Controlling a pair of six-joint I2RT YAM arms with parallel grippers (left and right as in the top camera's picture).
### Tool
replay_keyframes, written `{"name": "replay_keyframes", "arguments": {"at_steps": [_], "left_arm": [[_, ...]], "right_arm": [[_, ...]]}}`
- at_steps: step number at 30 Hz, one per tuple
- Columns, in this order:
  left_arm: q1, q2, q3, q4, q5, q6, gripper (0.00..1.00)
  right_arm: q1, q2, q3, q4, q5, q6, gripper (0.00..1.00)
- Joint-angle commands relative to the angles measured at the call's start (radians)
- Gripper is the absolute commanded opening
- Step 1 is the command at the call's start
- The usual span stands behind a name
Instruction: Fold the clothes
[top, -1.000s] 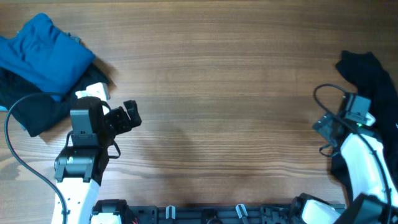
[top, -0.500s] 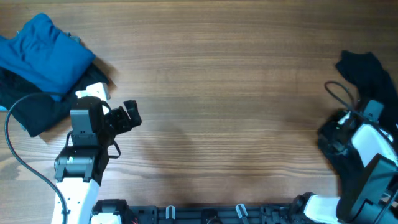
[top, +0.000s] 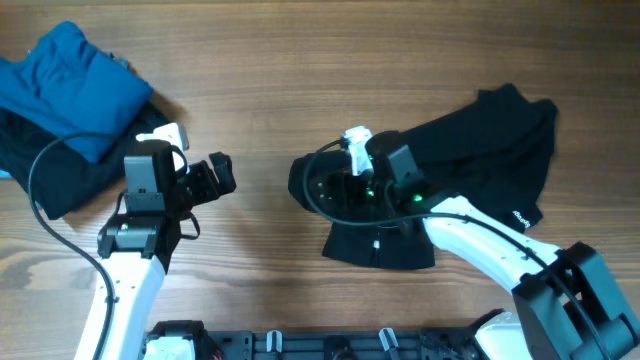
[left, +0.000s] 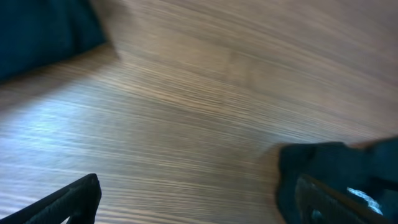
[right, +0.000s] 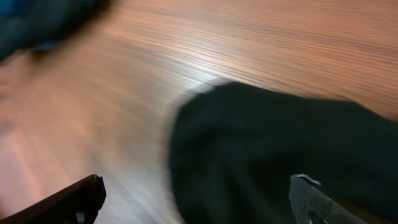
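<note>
Fingers spread, the right gripper (top: 335, 188) hovers over the clothes (top: 480, 140), likely to flatten them; the left gripper (top: 218, 172) waits open, empty.

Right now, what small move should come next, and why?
Probably move the left gripper rightward to the bunched end of the black garment and spread it. The garment lies crumpled, not yet flat, and the left gripper is open over the table, holding nothing.
</note>
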Motion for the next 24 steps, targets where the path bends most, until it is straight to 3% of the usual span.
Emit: {"name": "replay_keyframes", "arguments": {"at_steps": [1,4,6,10,15,17,20,24], "left_arm": [[-0.003,0.005,0.018,0.066,0.164,-0.006,1.0],[-0.004,0.033,0.018,0.154,0.286,-0.138,1.0],[-0.022,0.092,0.018,0.171,0.311,-0.158,0.98],[-0.169,0.3,0.018,0.235,0.314,-0.217,0.99],[-0.365,0.585,0.018,0.454,0.313,-0.314,0.97],[-0.406,0.666,0.018,0.579,0.314,-0.321,0.83],[-0.407,0.692,0.018,0.754,0.274,-0.32,0.04],[-0.217,0.61,0.12,0.845,0.253,-0.32,0.04]], "right_arm": [[-0.102,-0.129,0.004,-0.085,0.147,-0.082,1.0],[-0.239,-0.333,0.004,-0.19,0.147,-0.127,1.0],[-0.301,-0.381,0.004,-0.253,0.147,-0.121,1.0],[-0.446,-0.397,0.003,-0.48,0.338,0.091,1.0],[-0.52,-0.397,0.003,-0.543,0.341,0.082,1.0],[-0.52,-0.397,0.003,-0.558,0.37,0.082,1.0],[-0.521,-0.386,0.003,-0.581,0.484,0.087,1.0],[-0.598,-0.337,0.003,-0.578,0.532,0.086,1.0]]}}
